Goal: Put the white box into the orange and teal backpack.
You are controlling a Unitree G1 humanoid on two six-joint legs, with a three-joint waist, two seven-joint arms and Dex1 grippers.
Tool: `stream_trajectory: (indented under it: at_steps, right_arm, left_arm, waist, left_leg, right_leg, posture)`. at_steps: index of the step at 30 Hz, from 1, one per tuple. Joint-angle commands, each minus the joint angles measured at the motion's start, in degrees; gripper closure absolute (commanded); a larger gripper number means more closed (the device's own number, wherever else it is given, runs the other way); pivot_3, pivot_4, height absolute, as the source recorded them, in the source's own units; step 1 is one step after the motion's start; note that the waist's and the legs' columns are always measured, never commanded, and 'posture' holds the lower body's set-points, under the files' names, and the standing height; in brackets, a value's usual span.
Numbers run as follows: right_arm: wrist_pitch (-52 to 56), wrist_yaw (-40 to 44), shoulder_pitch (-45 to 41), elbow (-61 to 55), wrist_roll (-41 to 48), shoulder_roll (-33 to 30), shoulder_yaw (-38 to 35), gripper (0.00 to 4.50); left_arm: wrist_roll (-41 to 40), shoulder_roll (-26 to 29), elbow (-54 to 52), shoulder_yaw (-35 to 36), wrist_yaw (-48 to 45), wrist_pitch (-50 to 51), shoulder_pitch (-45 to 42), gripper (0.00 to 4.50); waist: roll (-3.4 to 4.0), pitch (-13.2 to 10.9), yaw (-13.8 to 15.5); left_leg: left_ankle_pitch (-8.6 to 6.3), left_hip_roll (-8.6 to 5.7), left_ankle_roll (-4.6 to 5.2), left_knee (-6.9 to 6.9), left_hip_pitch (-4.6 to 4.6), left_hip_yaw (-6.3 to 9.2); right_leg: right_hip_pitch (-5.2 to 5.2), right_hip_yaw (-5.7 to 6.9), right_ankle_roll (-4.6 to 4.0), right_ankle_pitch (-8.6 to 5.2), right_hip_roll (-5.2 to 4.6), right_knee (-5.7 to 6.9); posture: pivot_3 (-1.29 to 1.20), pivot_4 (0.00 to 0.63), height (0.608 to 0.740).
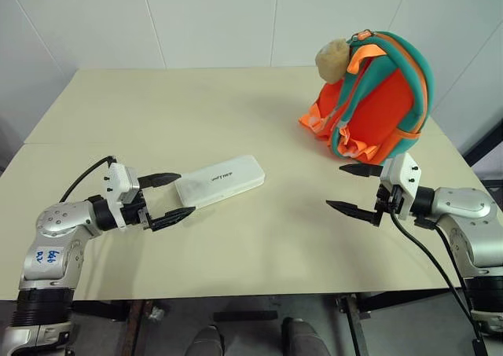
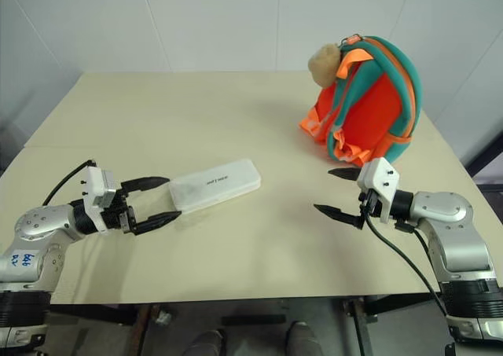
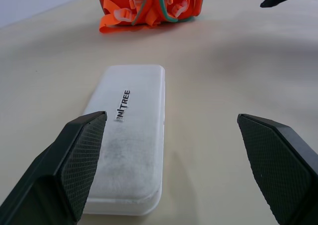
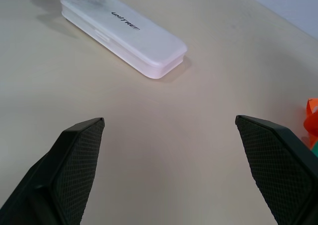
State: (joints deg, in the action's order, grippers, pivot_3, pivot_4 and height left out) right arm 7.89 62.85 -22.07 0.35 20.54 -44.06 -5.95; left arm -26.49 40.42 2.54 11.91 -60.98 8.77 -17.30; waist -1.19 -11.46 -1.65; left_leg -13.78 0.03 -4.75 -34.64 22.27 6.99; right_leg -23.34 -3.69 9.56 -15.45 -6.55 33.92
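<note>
Nearest you, your left hand (image 1: pixel 167 198) stood wide open, holding nothing, low over the table (image 1: pixel 236 112) at the near left. The white box (image 1: pixel 219 181) lay flat on the table just beyond it, its near end level with the fingertips and lined up with the farther finger rather than centred in the gap, apparently not yet touched. From there the box ran away to the right and slightly toward the far side.

You could expect the box to handle as a stiff, light plastic case, smooth and probably slippery under the fingers; it looked hollow, so hard squeezing seemed unnecessary. Because it is long and flat, a grip at one end would likely let the other end droop or swing. Taking it across its narrow width, nearer the middle, looked the safer hold, and the open fingers seemed wide enough for that.

Your right hand (image 1: pixel 354 189) was equally wide open and empty at the near right, pointing across toward the box but well apart from it, with bare table between.

Farthest off, the orange and teal backpack (image 1: pixel 377 97) stood upright at the far right, just beyond the right hand, straps facing you. You could not tell whether its opening was unzipped.
</note>
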Motion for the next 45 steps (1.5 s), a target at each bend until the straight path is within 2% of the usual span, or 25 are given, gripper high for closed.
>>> stream_trajectory:
  at_steps: [1,7,8,10,18,21,22,23,26,33,40,45]
  right_arm:
    - [-0.3,-0.2,-1.5,-0.1,0.0,0.0,-0.1,0.04]
    - [-1.3,0.4,-5.8,3.9,-0.9,3.1,3.0,0.04]
    - [-2.7,0.4,-7.8,6.7,-2.1,4.3,4.2,0.2]
    - [-5.5,-0.1,-11.8,13.0,-4.7,6.6,6.0,0.66]
    - [-20.6,-2.0,-27.8,44.3,-13.7,15.9,10.5,3.32]
    - [-25.3,-6.7,-33.8,57.3,-18.0,19.2,11.6,4.33]
    - [-26.5,-8.9,-35.8,60.9,-19.5,20.4,12.1,4.5]
    - [-27.4,-10.4,-37.3,63.5,-20.7,21.3,12.3,4.5]
    - [-28.0,-16.1,-41.9,70.0,-24.4,25.0,13.3,4.5]
    - [-28.1,-22.9,-45.4,74.6,-29.8,31.3,14.8,4.5]
    - [-28.1,-20.4,-44.3,75.0,-29.8,35.5,13.1,4.5]
    - [-30.3,-14.3,-42.5,73.2,-28.7,36.6,12.4,4.5]
  left_arm:
    - [0.3,0.3,-1.4,0.2,0.2,-0.9,-1.1,0.0]
    - [0.6,0.7,-0.8,1.7,1.6,-2.2,-0.5,0.0]
    - [1.1,0.9,0.2,2.4,2.5,-2.8,-0.3,0.18]
    - [2.2,1.0,2.0,3.8,4.6,-3.9,0.1,0.6]
    - [8.4,0.0,2.0,8.9,18.6,-5.1,5.6,3.05]
    - [10.8,-3.3,-1.7,9.3,27.7,-0.5,8.4,4.0]
    - [11.0,-4.9,-2.7,9.2,30.6,2.4,9.2,4.31]
    - [11.1,-5.9,-3.1,9.1,32.4,4.4,9.5,4.48]
    - [11.9,-8.4,-5.1,5.5,33.8,7.8,10.2,4.48]
    - [12.7,-11.4,-6.0,0.8,35.4,10.1,7.5,4.48]
    - [13.8,-11.2,-5.2,-0.4,35.9,11.3,6.2,4.48]
    - [13.6,-11.7,-5.3,-1.0,35.9,11.0,4.6,4.48]
  waist:
    - [0.0,0.0,0.0]
    - [0.0,0.0,-0.1]
    - [0.0,0.0,-0.3]
    - [0.01,0.0,-0.6]
    - [0.03,0.0,-1.2]
    - [0.04,0.0,-1.4]
    - [0.04,0.0,-1.4]
    - [0.05,0.0,-1.5]
    - [0.05,0.0,-1.6]
    - [0.05,0.0,-1.7]
    - [0.06,0.0,-1.8]
    - [0.06,0.0,-1.9]
  left_leg:
    - [0.0,0.0,0.0,0.0,0.0,0.0]
    - [0.0,0.0,0.0,-0.01,-0.01,0.0]
    - [0.0,0.0,0.0,-0.02,-0.02,0.0]
    - [0.01,0.0,-0.01,-0.04,-0.04,-0.01]
    - [0.03,-0.01,-0.02,0.03,-0.03,0.02]
    - [0.03,-0.01,-0.03,0.16,-0.04,0.01]
    - [0.03,-0.02,-0.03,0.17,-0.03,0.03]
    - [0.03,-0.02,-0.03,0.17,-0.03,0.03]
    - [0.05,-0.01,-0.08,0.19,-0.04,0.05]
    - [0.15,-0.01,-0.23,0.15,-0.1,0.08]
    - [0.16,-0.01,-0.23,0.15,-0.12,0.1]
    - [0.16,-0.01,-0.23,0.15,-0.15,0.1]
  right_leg:
    - [0.0,0.0,0.0,0.0,0.0,0.0]
    - [0.0,0.0,0.01,0.01,0.0,0.04]
    - [0.0,0.0,0.02,0.01,0.0,0.05]
    - [0.0,0.0,0.03,0.03,0.0,0.06]
    - [-0.08,0.0,0.06,0.05,0.0,0.19]
    - [-0.12,0.0,0.05,0.04,-0.03,0.19]
    - [-0.12,0.0,0.05,0.04,-0.03,0.18]
    - [-0.13,0.0,0.05,0.04,-0.02,0.19]
    - [-0.21,0.0,0.02,0.02,0.0,0.32]
    - [-0.26,0.0,-0.04,-0.01,0.02,0.65]
    - [-0.27,0.0,-0.04,-0.01,0.03,0.72]
    - [-0.26,0.0,-0.04,-0.01,0.03,0.75]
  posture:
    - [0.0,0.15,0.74]
    - [0.0,0.15,0.74]
    - [0.0,0.15,0.74]
    - [0.0,0.15,0.74]
    - [0.0,0.15,0.74]
    - [0.0,0.15,0.74]
    - [0.0,0.15,0.74]
    - [0.0,0.15,0.74]
    - [0.0,0.15,0.74]
    - [0.0,0.15,0.74]
    - [0.0,0.15,0.74]
    - [0.0,0.15,0.74]
